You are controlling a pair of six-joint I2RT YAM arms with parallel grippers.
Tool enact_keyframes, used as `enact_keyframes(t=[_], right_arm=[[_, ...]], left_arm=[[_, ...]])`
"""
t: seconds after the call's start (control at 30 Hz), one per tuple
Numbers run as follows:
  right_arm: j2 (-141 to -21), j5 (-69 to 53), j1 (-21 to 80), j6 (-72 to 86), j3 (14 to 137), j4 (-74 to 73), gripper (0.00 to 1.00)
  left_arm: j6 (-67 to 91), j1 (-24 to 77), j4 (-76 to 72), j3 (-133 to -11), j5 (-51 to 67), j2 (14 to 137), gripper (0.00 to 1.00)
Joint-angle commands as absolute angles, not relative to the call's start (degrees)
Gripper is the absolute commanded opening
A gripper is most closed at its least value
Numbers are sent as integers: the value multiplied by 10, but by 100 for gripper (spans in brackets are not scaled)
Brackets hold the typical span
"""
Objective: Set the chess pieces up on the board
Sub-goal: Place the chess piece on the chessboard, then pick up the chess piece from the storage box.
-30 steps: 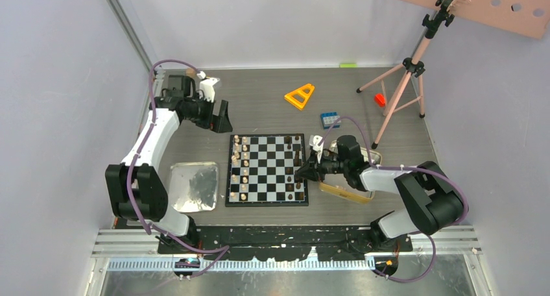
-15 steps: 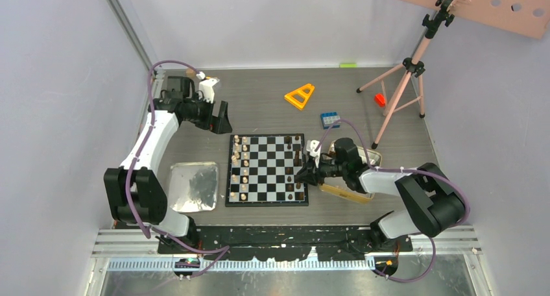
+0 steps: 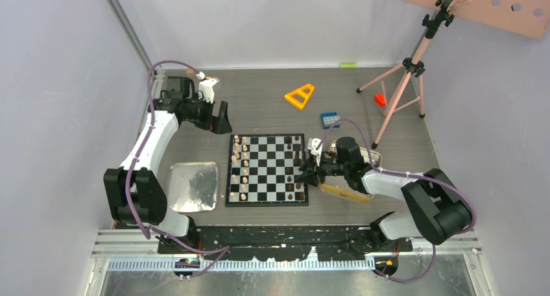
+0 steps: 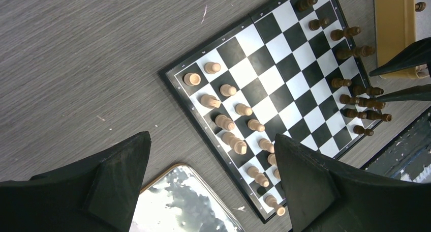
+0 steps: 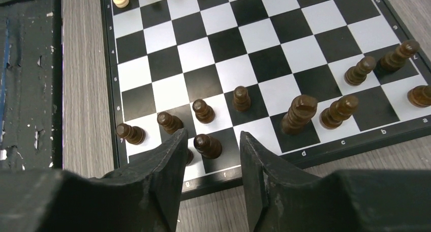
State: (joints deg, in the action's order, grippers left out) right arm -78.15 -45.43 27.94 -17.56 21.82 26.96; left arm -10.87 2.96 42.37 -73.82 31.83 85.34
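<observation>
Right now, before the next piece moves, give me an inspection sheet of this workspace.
Surface: grey wood-grain table.
Job's things: board lies flat; light pieces in two columns on its left side, dark pieces sparser along its right.
Clutter: orange triangle, blue brick, silver tray, gold-rimmed tin right of the board, small red item.
Grippers: left gripper raised beyond the board's far-left corner, jaws wide open, empty; right gripper at the board's right edge, jaws apart around one dark piece, not pinching it.
Cables: purple cable loops on both sides, off the board.
Surroundings: pale walls; tripod holding a pink perforated panel, far right.
</observation>
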Motion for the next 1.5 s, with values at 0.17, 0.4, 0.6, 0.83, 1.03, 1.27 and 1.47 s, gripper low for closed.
enact_keyframes(t=[0.17,0.4,0.6,0.83,1.03,1.27,1.47], right_arm=[[-751,-481,252,-160,332,140,53],[-706,-497,191,-225,424,-108,53],[-679,-411,104,-338,485,-323,49],[-720,-245,87,-443,544,-511,47],[-798,-182,87,-462,573,-520,45],[-872,-171,88,-465,594,-490,45],[-909,-165,90,-473,607,-476,44]], left_arm=[[-116,29,415,-751,319,839,95],[-117,29,434,-772,335,850,95],[-121,29,455,-783,333,859,95],[-125,29,472,-782,354,866,95],[-128,29,470,-773,358,867,95],[-128,29,476,-776,356,867,95],[-127,30,477,-777,355,870,95]])
